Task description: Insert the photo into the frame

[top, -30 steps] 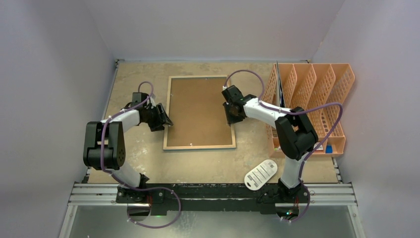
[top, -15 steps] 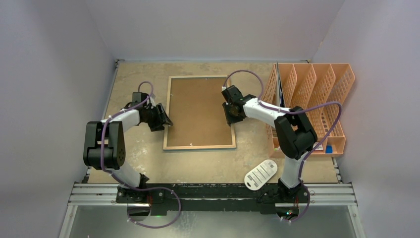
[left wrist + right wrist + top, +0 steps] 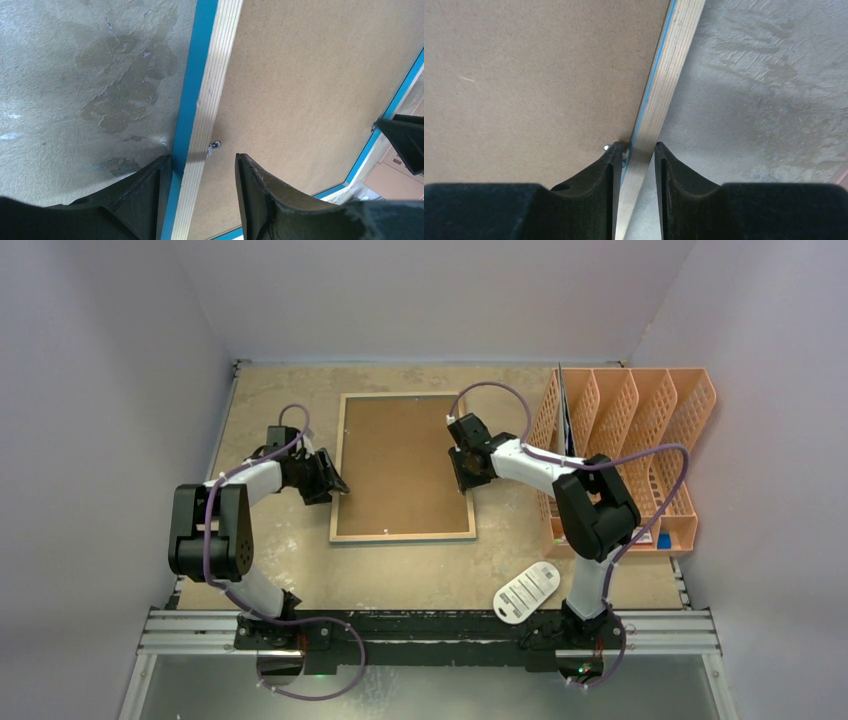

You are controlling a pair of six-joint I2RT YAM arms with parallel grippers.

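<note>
The frame [image 3: 400, 536] lies face down on the table [image 3: 280, 560], its wood back up and the brown backing board [image 3: 400, 460] still seated in it. Its long axis runs away from the arm bases, so a long rail faces each arm. The left gripper [image 3: 333, 483] sits at the left rail about two thirds of the way down toward the arm bases. Its jaws are apart and straddle that rail, one finger [image 3: 150, 195] down on the table against the blue outer edge, the other [image 3: 257, 195] over the board with room to spare. A small metal tab [image 3: 215, 145] lies just ahead between them. The right gripper [image 3: 466, 472] meets the opposite rail crosswise, and its fingers appear pinched on the wood from both sides (a second tab [image 3: 608, 146] sits right at the inner fingertip). Neither arm is nearer; the right has the firmer hold. The board likely has to come out first. The photo cannot be made out with certainty: a thin upright sheet [image 3: 562, 405] in the orange rack [image 3: 640, 440] might be it.
</note>
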